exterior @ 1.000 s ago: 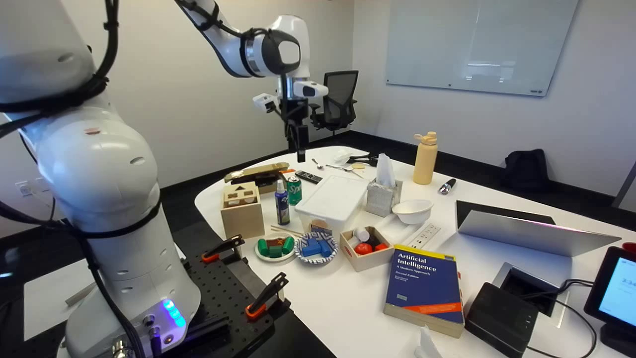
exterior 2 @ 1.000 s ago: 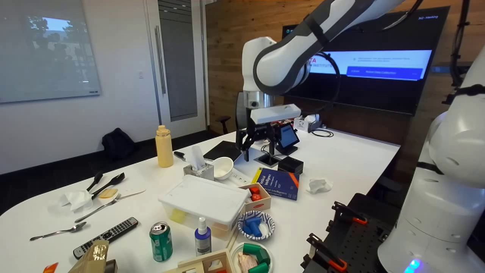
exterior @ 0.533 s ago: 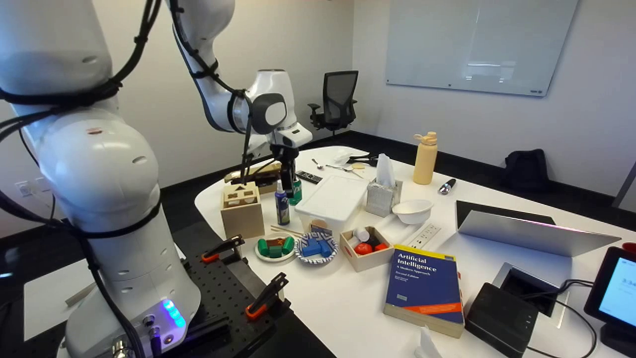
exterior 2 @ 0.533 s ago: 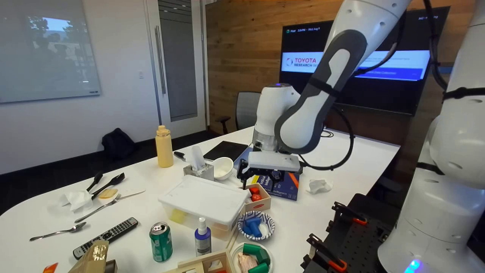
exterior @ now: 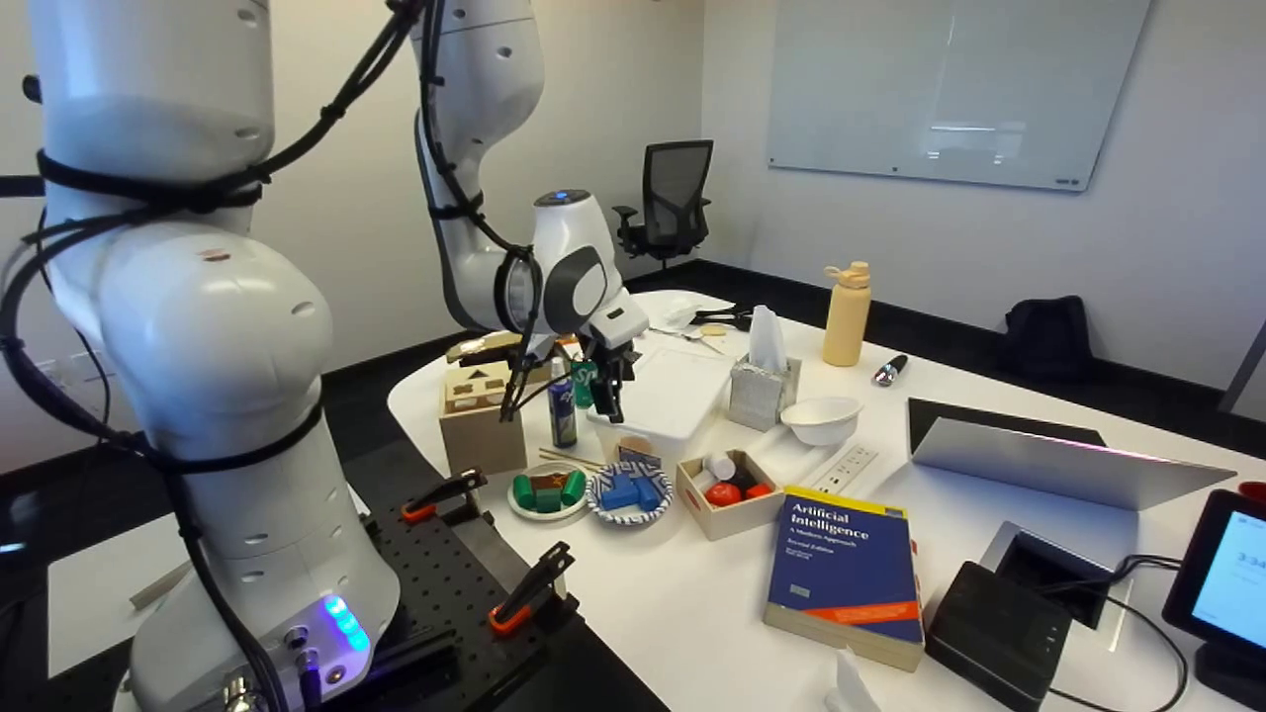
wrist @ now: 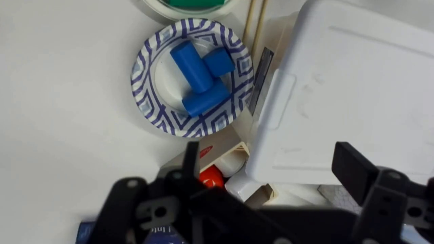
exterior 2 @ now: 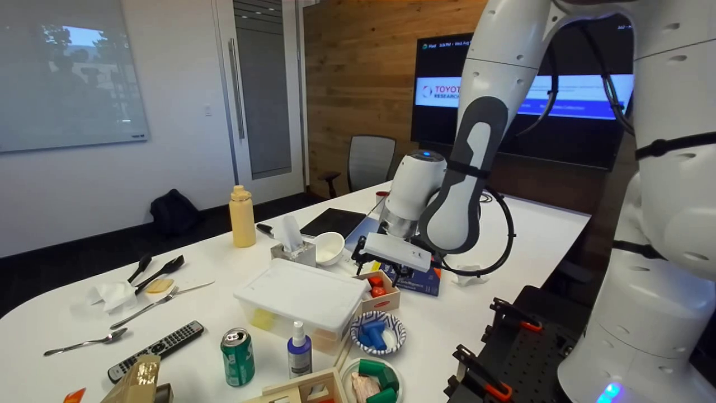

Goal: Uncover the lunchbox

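The lunchbox is a clear plastic box [exterior 2: 277,323] with a flat white lid [exterior 2: 302,288] closed on it. The lid also shows in an exterior view [exterior: 673,391] and fills the right of the wrist view [wrist: 352,98]. My gripper [wrist: 268,145] is open and empty, its fingers wide apart. In the wrist view one finger [wrist: 351,166] overlaps the lid and the other stands left of the lid's near corner, over the small wooden box. In both exterior views my gripper [exterior 2: 377,277] is tilted and above the table; contact with the lid is not visible.
A patterned bowl [wrist: 141,76] with blue blocks and a wooden box [exterior 2: 382,304] of toys stand beside the lunchbox. A spray bottle [exterior: 562,410], Sprite can [exterior 2: 238,358], tissue box [exterior: 762,400] and white bowl [exterior 2: 329,250] are also close. A book [exterior: 841,569] lies farther off.
My gripper has come down from high above the table but is still well above the lid. The wrist has tilted. The gripper stays open, and the lunchbox and lid have not moved.
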`<state>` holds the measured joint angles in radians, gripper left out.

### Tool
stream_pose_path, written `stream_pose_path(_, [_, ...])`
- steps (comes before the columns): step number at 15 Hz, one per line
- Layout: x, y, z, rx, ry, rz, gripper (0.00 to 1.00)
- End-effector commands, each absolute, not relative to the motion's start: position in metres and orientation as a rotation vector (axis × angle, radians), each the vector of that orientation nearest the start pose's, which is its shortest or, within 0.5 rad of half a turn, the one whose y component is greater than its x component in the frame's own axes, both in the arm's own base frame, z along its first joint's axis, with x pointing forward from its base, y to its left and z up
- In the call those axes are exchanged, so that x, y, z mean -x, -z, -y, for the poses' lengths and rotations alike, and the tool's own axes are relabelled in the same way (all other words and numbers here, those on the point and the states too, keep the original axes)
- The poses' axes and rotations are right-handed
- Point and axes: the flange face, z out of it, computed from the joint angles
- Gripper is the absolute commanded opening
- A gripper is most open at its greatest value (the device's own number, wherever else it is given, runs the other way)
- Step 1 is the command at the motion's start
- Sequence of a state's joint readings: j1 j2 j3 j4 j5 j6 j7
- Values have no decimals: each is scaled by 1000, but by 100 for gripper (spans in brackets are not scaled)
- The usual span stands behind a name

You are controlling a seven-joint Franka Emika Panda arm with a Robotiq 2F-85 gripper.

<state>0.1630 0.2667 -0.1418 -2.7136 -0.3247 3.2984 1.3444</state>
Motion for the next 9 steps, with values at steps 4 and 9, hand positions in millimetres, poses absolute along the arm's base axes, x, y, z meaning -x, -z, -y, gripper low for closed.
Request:
stream_pose_path(4, [-421, -118, -67, 2512, 400, -1441, 100])
stream_pose_path(9, [-446, -130, -84, 2455, 447, -1483, 100])
